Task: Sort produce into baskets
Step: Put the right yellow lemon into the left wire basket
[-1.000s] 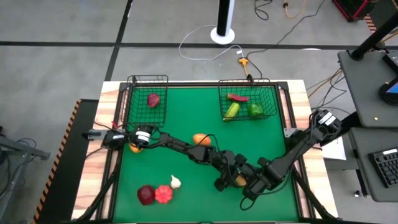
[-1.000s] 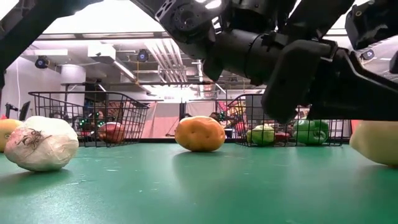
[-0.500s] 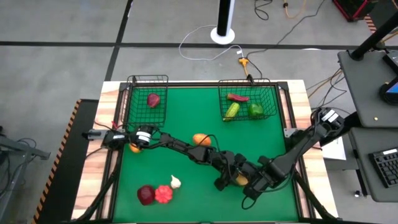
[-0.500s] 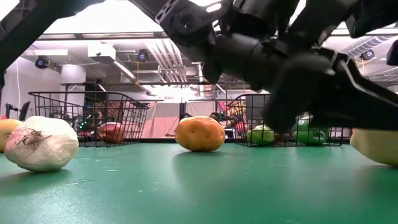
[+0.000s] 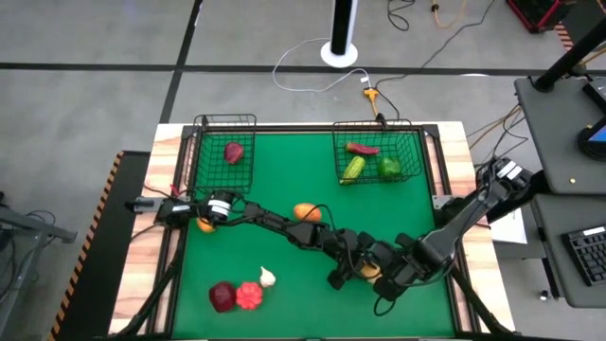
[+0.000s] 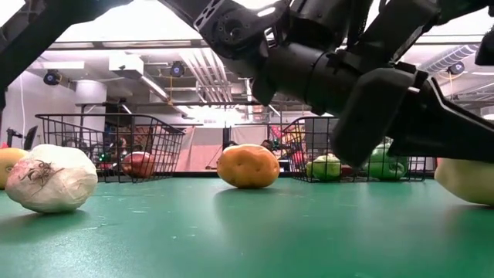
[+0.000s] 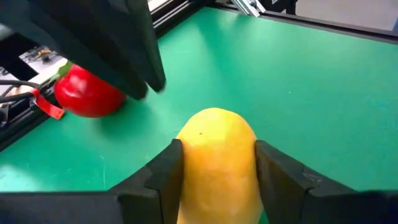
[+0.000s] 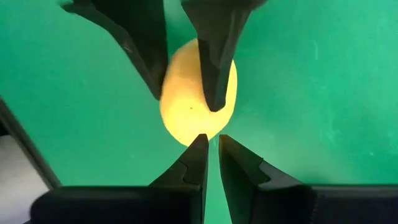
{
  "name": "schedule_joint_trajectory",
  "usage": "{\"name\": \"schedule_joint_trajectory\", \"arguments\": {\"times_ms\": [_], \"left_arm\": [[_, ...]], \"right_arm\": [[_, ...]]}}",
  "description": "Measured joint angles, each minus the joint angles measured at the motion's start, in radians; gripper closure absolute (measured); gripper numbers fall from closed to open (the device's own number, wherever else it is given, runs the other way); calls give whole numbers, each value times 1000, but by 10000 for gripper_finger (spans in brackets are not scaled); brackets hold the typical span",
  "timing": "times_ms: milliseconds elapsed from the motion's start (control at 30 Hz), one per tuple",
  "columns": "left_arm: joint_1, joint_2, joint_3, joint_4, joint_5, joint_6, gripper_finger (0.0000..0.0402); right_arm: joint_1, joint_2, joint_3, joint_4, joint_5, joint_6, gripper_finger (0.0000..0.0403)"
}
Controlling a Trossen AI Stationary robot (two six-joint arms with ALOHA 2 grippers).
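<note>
Yellow oval fruit [image 7: 216, 163] lies between left pincer [image 7: 217, 171] fingers, lengthwise; right pincer [image 8: 208, 163] nearly pressed together.

This is a robotics lab or workshop hall. A green-topped table [image 5: 284, 189] stands on bare grey concrete floor [image 5: 95, 95] crossed by loose cables [image 5: 417, 52]; a keyboard [image 5: 585, 254] sits beside it, and exposed ceiling ducts [image 6: 208, 77] run overhead.

Two dark jointed arms, black angular tool fingers [image 8: 200, 165], white wrist bands
</note>
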Motion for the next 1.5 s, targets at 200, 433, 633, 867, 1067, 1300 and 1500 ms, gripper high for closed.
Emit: {"name": "schedule_joint_trajectory", "arguments": {"times_ms": [200,433,633,867,1067,1300,1500], "left_arm": [[3,-22,-2,-48,4,-21,254],[8,-95,-8,-198,3,14,254],[18,-174,-8,-391,4,61,254],[20,-209,-13,-481,6,70,254],[20,-224,-13,-549,7,74,255],[36,-328,-13,-772,7,90,255],[59,-495,-15,-1036,-107,66,255]], "right_arm": [[2,-66,0,0,60,0,372],[2,-117,0,0,112,-17,372],[2,-141,0,0,145,-28,372],[2,-134,0,0,147,-33,372],[2,-138,0,0,135,-36,372],[2,-146,0,-1,135,-36,372],[2,-146,0,3,125,-18,372]]}}
